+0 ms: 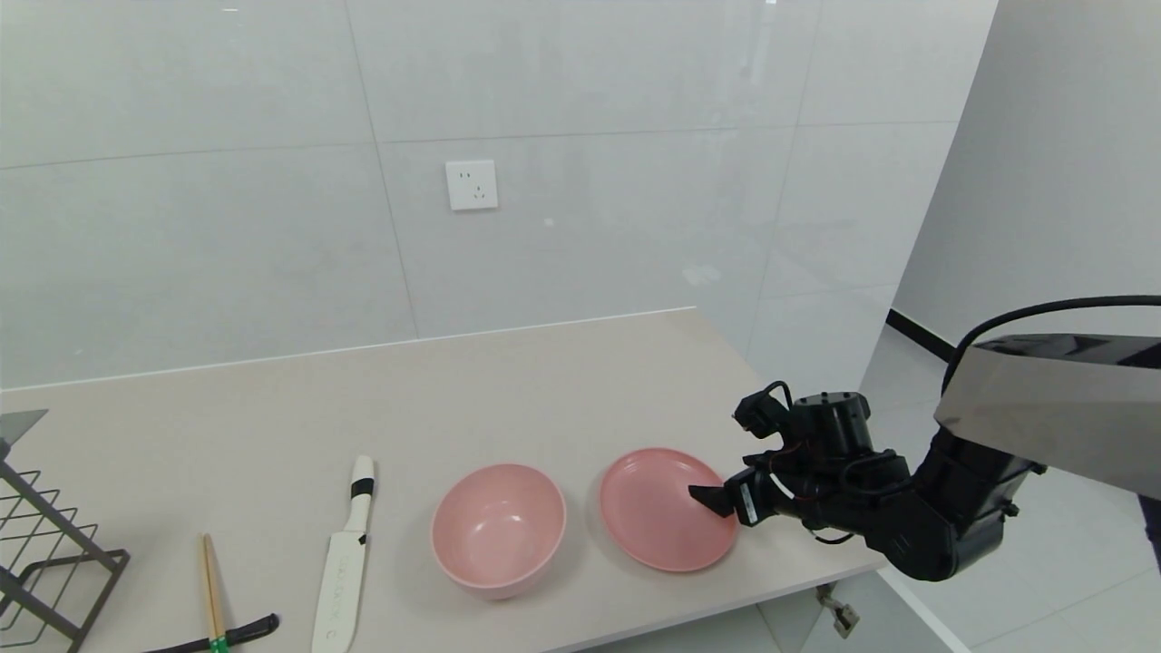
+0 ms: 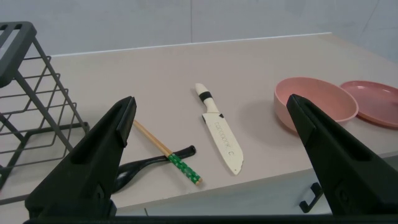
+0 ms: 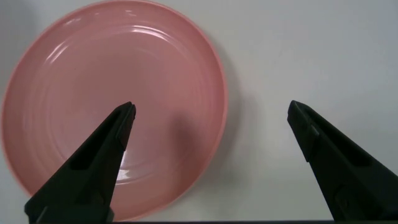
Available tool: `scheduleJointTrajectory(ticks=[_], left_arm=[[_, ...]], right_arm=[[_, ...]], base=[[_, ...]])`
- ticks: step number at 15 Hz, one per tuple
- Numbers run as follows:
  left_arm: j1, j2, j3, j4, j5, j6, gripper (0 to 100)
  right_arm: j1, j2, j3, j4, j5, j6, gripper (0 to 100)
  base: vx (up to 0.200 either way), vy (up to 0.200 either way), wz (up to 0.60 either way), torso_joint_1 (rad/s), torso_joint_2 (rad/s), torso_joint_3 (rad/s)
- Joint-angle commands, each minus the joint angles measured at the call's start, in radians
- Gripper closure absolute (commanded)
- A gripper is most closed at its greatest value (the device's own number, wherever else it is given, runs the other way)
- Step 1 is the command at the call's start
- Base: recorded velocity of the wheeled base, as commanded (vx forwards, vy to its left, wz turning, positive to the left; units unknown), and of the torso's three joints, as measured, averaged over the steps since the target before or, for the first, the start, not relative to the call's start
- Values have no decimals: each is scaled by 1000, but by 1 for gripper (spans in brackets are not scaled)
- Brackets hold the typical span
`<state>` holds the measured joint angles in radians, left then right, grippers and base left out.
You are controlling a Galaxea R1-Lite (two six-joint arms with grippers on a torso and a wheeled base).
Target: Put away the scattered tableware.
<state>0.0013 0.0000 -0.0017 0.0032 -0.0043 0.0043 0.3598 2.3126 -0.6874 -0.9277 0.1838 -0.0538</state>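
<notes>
1. The right gripper (image 3: 210, 115) hung low at the right-hand edge of the pink plate (image 1: 667, 508), its jaws spread wide and holding nothing. One finger stood over the plate's well and the other over bare counter (image 1: 544, 390), so the rim lay between them.
2. The plate lay flat near the counter's front right corner, just beside the pink bowl (image 1: 499, 526) on its left, with a narrow gap between the two. Being round, it offered no long axis to line up with. A grip would likely depend on the thin raised rim alone, and the right arm was plainly the nearer one.
3. The left gripper (image 2: 210, 102), also wide open and empty, hung off the counter's front edge. It faced the chopsticks (image 1: 211, 589) and the knife (image 1: 345, 562), with the wire rack (image 1: 45, 553) at the far left.
4. Plate and bowl shared a glossy pink finish, probably plastic, which may slip under hard fingers. Faint rings circled the plate's shallow well, while the bowl was deep and smooth-walled.
5. The cream knife lay with its black-banded handle toward the tiled wall. The pale wooden chopsticks, green-banded near one end, crossed a black utensil (image 1: 245, 628), and the rack was of dark, thin wire
</notes>
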Motion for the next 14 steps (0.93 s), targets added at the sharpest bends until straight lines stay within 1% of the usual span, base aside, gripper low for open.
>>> scheduleJointTrajectory(ticks=[1,10,11,12,14], left_arm=[[0,2,0,0,0,0,0],[0,2,0,0,1,-3,0],[0,2,0,-2,1,-3,0],[0,2,0,0,3,-3,0],[0,0,0,0,3,-3,0]], right_arm=[[2,11,-1,1,0,-1,0],[31,42,-9,1,-7,-1,0],[31,48,-12,3,-15,-1,0],[33,56,-14,3,-44,5,0],[38,56,-14,3,-57,31,0]], base=[[0,0,0,0,0,0],[0,0,0,0,0,0],[0,0,0,0,0,0],[0,0,0,0,0,0],[0,0,0,0,0,0]])
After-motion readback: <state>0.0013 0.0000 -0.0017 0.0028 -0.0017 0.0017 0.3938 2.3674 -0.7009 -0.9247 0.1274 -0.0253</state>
